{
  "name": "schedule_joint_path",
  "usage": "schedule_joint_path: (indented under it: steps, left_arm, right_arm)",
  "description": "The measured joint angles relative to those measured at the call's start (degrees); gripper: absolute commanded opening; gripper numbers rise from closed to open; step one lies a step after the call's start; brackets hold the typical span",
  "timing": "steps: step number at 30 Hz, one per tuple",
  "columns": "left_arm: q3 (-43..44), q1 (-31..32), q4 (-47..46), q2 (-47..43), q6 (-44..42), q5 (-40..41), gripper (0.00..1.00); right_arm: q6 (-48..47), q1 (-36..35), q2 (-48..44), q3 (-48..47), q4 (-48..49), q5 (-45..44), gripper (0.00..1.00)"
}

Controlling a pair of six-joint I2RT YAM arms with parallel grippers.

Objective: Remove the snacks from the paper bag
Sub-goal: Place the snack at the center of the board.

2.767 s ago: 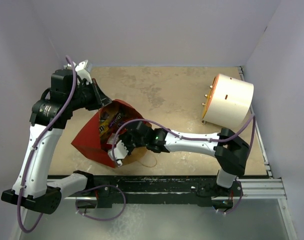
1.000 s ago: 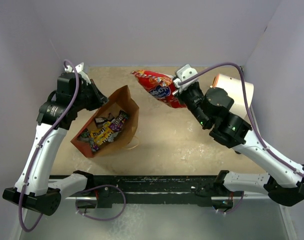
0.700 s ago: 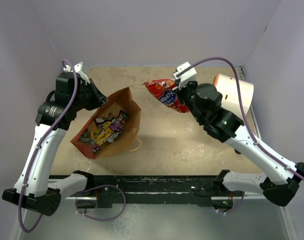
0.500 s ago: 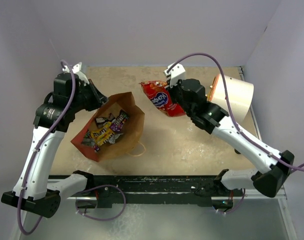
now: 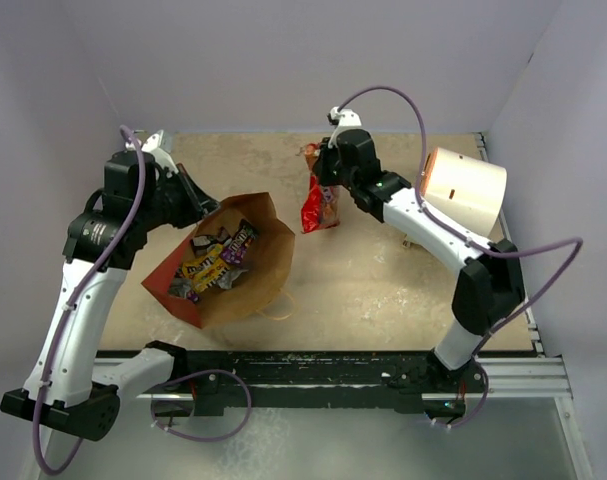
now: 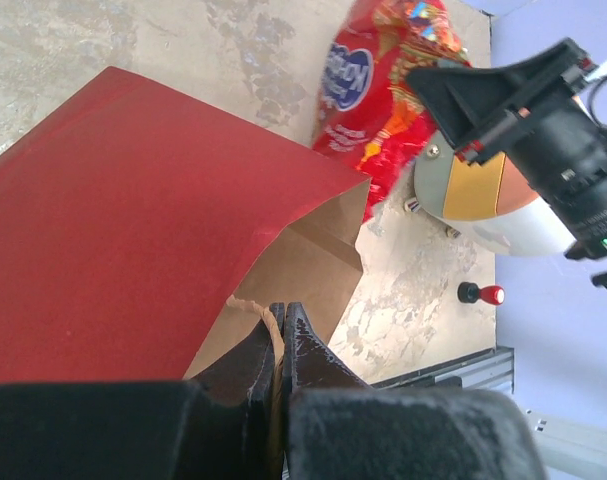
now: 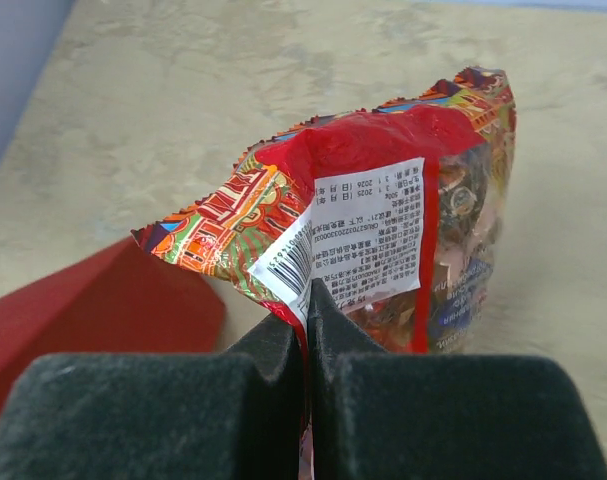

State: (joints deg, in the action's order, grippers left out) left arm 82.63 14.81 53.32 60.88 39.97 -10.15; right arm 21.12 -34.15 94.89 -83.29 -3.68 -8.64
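Observation:
The paper bag (image 5: 258, 270) lies tilted on the table's left half, its mouth facing up and its red outside (image 6: 133, 220) toward the left arm. Several small candy wrappers (image 5: 215, 258) lie inside. My left gripper (image 5: 201, 205) (image 6: 281, 315) is shut on the bag's twisted handle at the back rim. The large red packet (image 5: 320, 200) (image 7: 383, 200) hangs upright over the back middle of the table, clear of the bag. My right gripper (image 5: 325, 168) (image 7: 306, 295) is shut on the packet's top edge, by the white label.
A white cylinder with an orange face (image 5: 468, 190) (image 6: 483, 190) lies at the back right, close to the right arm. A small red-capped black knob (image 6: 480, 293) sits on the table near it. Walls enclose the table on three sides.
My right arm has swung the red packet right and toward the back, and it now hangs vertically. The left gripper has kept hold of the bag, which has shifted a little.

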Motion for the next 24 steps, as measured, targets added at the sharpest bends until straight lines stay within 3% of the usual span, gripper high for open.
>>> schedule_joint_path:
  steps: [10,14,21,24]
  left_arm:
    - [0.2,0.0,1.5,-0.3,-0.1,1.0,0.00]
    - [1.0,0.0,1.7,1.3,-0.6,0.9,0.00]
    - [1.4,0.0,1.4,3.4,-0.8,-0.4,0.00]
    - [1.4,0.0,0.4,3.9,-0.8,-1.3,0.00]
  right_arm:
    - [14.9,5.1,6.4,-0.9,6.8,14.9,0.00]
    - [15.8,9.5,6.3,0.8,7.1,14.9,0.00]
    - [4.4,13.7,6.3,0.7,-3.6,4.1,0.29]
    - [0.0,13.3,5.6,0.2,-8.0,1.3,0.35]
